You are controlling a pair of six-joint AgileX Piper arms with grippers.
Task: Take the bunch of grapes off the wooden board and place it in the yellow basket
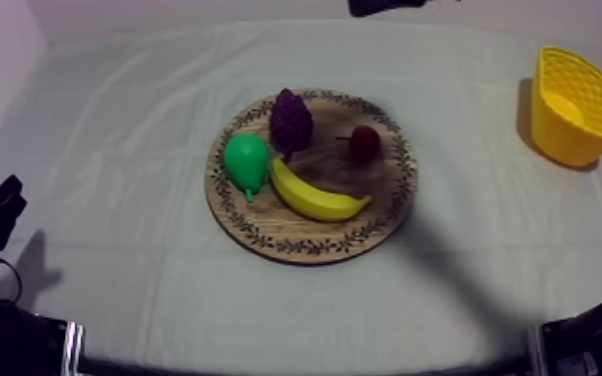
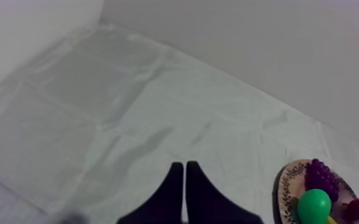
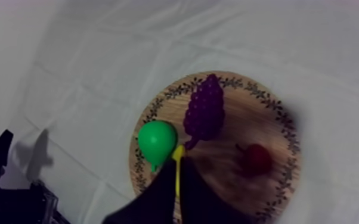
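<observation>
Two empty clenched hands: left hand (image 2: 183, 164) parked clear of the round patterned-rim wooden board (image 1: 310, 243), right hand (image 3: 178, 164) over it near the purple bunch of grapes (image 1: 291, 120), presumably to grasp.

No text, label, brand, number or sign can be read: the wooden board (image 1: 310, 247) carries only a leafy ornament round its rim, and the yellow basket (image 1: 575, 110) and the cloth (image 1: 115, 150) bear no lettering.
</observation>
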